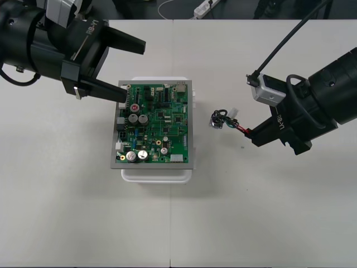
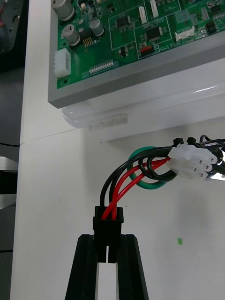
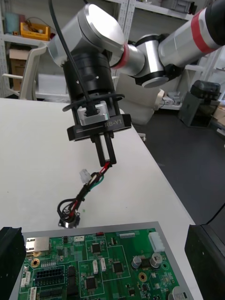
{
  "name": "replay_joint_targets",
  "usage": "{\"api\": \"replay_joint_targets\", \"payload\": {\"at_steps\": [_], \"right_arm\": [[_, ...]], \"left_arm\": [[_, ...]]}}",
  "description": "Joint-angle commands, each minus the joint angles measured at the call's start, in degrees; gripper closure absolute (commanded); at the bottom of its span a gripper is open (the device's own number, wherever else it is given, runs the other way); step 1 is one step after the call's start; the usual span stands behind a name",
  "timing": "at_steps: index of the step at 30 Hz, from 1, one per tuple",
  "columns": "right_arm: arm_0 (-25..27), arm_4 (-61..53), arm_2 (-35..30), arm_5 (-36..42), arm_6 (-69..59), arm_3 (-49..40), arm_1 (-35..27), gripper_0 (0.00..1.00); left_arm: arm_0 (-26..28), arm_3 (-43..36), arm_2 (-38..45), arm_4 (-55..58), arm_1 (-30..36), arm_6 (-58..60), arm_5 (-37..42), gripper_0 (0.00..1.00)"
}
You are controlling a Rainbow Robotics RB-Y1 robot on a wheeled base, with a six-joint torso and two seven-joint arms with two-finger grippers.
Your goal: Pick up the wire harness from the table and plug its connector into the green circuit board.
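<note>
The pick-up was judged done: the small black plug (image 2: 108,219) of the thin red, black and green wire harness (image 1: 230,124) was clamped between the closed black fingers of the right gripper (image 1: 251,134), at 3 o'clock of the green circuit board (image 1: 159,125) on its white plastic base (image 1: 156,175). The round metal flanged socket (image 1: 216,121) was hung low, near the board's right edge but apart from it. The plug was not yet seated, so carrying and insertion were left to do. The left gripper (image 1: 135,70) was held spread wide at the board's 10 o'clock, one finger (image 1: 106,90) reaching the board's left edge. A strip of bare, plain light table (image 1: 83,218) was seen between harness and board, and wide open room at 6 o'clock.
</note>
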Motion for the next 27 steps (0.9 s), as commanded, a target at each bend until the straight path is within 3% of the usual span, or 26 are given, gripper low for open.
{"api": "replay_joint_targets", "payload": {"at_steps": [1, 15, 27], "right_arm": [[-2.08, -2.82, -1.91, 0.05, -4.14, -0.41, -2.58, 1.0], [-2.0, -19.43, -1.74, 0.05, -18.91, -1.2, -2.66, 1.0], [-2.0, -24.97, -1.74, 0.05, -19.97, -1.2, -3.37, 1.0]], "left_arm": [[-2.71, -0.19, 3.35, 3.08, -0.91, 1.81, -1.88, 0.0], [-2.71, 1.66, 4.06, 9.32, 1.29, 0.76, -1.88, 0.0], [-1.31, 1.92, 4.06, 13.8, 3.49, 0.41, -1.88, 0.0]]}}
